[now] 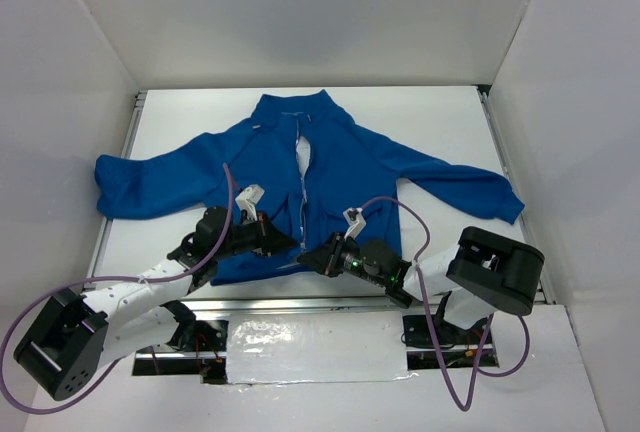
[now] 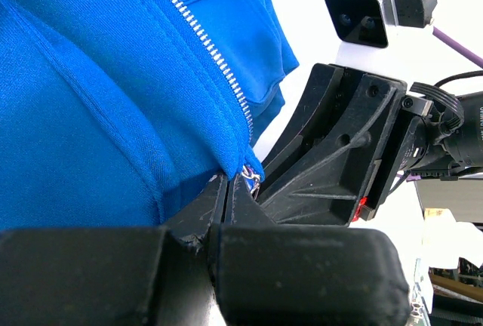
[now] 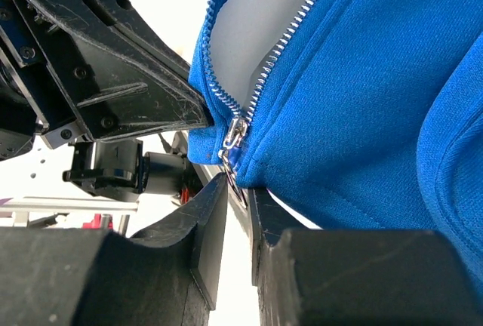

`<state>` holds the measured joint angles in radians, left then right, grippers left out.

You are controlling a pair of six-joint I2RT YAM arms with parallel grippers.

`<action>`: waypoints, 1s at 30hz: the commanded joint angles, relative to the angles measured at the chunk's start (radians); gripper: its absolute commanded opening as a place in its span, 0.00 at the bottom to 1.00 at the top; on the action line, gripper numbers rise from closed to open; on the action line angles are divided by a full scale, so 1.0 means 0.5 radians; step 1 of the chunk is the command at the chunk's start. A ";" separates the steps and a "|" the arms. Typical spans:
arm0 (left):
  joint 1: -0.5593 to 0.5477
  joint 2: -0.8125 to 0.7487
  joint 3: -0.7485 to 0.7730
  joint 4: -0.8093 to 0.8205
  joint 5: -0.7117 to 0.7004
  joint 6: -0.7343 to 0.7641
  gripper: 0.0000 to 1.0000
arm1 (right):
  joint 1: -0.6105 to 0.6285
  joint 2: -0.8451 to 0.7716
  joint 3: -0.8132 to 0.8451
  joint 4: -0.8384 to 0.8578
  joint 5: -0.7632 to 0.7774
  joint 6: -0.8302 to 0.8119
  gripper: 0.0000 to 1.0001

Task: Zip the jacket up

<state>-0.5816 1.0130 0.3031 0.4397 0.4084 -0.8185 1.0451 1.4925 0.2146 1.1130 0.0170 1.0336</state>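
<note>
Nearest, our right gripper (image 3: 235,190) is closing on the zipper pull (image 3: 232,136) (slider at the hem); our left gripper (image 2: 226,190) clamps the jacket (image 1: 300,187) hem at six o'clock. Next, we judge: pull toward twelve.

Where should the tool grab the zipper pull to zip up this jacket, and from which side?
Grip the small metal zipper pull at the jacket's bottom hem, coming from the near edge. It hangs at the base of the open zipper, whose teeth run away toward the collar.

We can read no text, label, brand, number or sign on anything in these three views.
</note>
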 commanded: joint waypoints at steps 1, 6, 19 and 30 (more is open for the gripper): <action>-0.024 0.005 0.044 0.127 0.091 -0.008 0.00 | 0.011 -0.034 0.010 0.158 0.067 0.016 0.23; -0.024 0.011 0.038 0.133 0.091 -0.008 0.00 | 0.011 -0.028 0.028 0.118 0.070 0.056 0.13; -0.024 0.054 0.029 0.170 0.122 0.042 0.00 | -0.010 -0.175 0.328 -0.771 -0.080 0.494 0.00; -0.027 0.125 0.069 -0.001 0.119 0.195 0.00 | -0.393 -0.154 0.209 -0.316 -0.760 0.669 0.00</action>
<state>-0.5838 1.0691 0.3050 0.4507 0.4496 -0.7647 0.9070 1.4094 0.3252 0.7643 -0.2157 1.3155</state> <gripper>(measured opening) 0.066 0.011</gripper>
